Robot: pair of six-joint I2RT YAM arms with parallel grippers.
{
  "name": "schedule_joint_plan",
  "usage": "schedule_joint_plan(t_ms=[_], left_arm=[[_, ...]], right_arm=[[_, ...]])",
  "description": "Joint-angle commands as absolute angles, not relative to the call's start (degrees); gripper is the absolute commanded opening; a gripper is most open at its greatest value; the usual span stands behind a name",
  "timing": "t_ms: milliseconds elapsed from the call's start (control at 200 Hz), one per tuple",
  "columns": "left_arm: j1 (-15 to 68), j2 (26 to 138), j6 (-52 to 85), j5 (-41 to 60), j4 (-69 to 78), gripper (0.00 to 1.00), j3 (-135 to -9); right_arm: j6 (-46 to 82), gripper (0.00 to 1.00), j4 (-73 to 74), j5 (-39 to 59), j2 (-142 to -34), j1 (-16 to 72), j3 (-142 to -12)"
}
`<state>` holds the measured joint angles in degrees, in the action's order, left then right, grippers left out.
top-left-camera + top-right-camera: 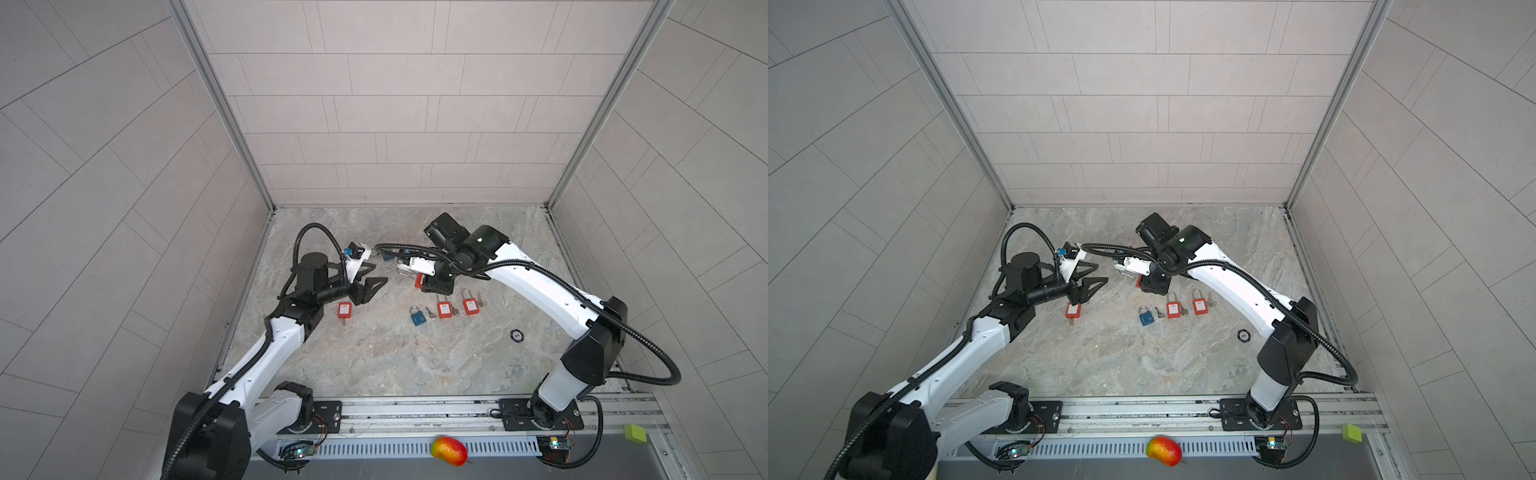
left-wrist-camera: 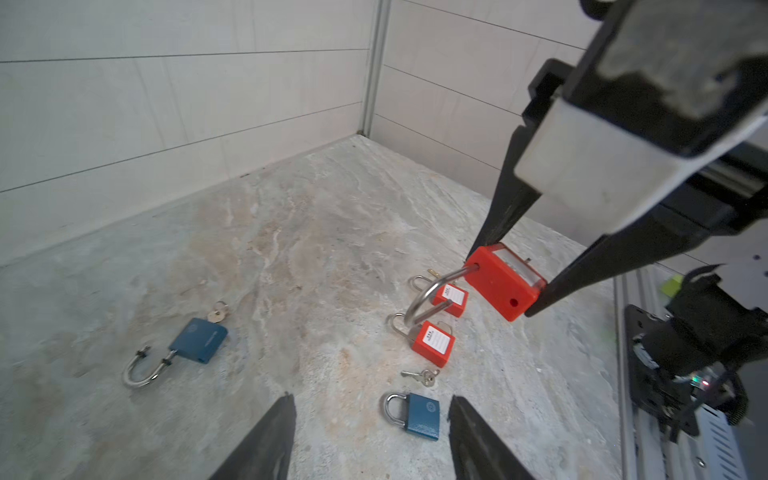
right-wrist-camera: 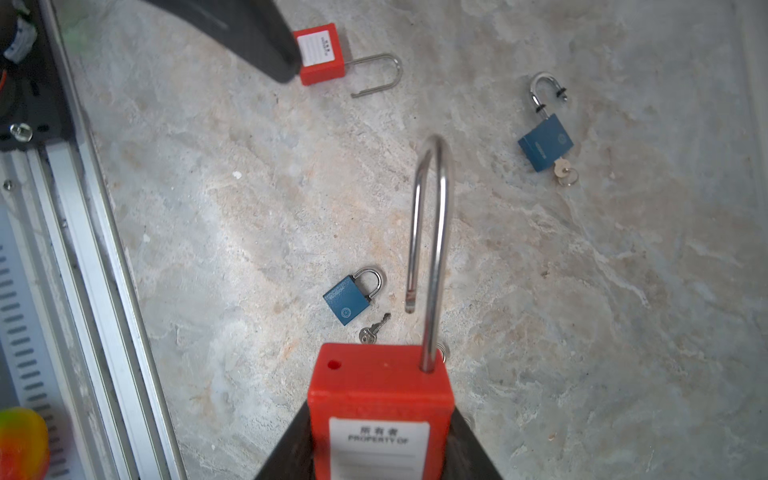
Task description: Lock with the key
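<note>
Right fingers [image 2: 582,270] are clamping the red padlock [image 3: 380,399] by the sides of its body and holding it clear above the surface [image 2: 291,249]. The shackle [image 3: 436,232] is standing open: the long leg is sitting in the body, and the short leg is hanging free, swung away from its socket hole [image 3: 333,365]. Left fingers [image 2: 272,444] are hovering spread with nothing between them, facing the held lock, near it but apart. I am reading the step in hand as the left side coming in to close this lock. Doing it well is looking like this: right fingers holding the body steady, left fingers turning the free leg until it is lining up over the hole, then pressing straight along the legs so that nothing is twisting in the grip. Whether a key is sitting in the lock's base I cannot tell. A loose key [image 2: 420,375] is lying on the surface just beside a shut blue padlock [image 2: 419,415], below the held lock and untouched by either pair of fingers.
</note>
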<state>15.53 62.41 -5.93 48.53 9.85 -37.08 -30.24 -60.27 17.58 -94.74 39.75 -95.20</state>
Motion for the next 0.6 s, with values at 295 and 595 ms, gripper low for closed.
schedule_joint_plan(t_ms=[295,595], left_arm=[[20.13,66.51,-11.06,59.06,15.25,0.45,-40.78],[22.3,69.01,-12.06,59.49,15.73,0.23,-42.54]], right_arm=[[-40.14,0.25,-58.89,23.77,-89.56,40.0,-91.92],[-42.19,0.24,-59.7,23.13,-89.21,40.06,-92.36]])
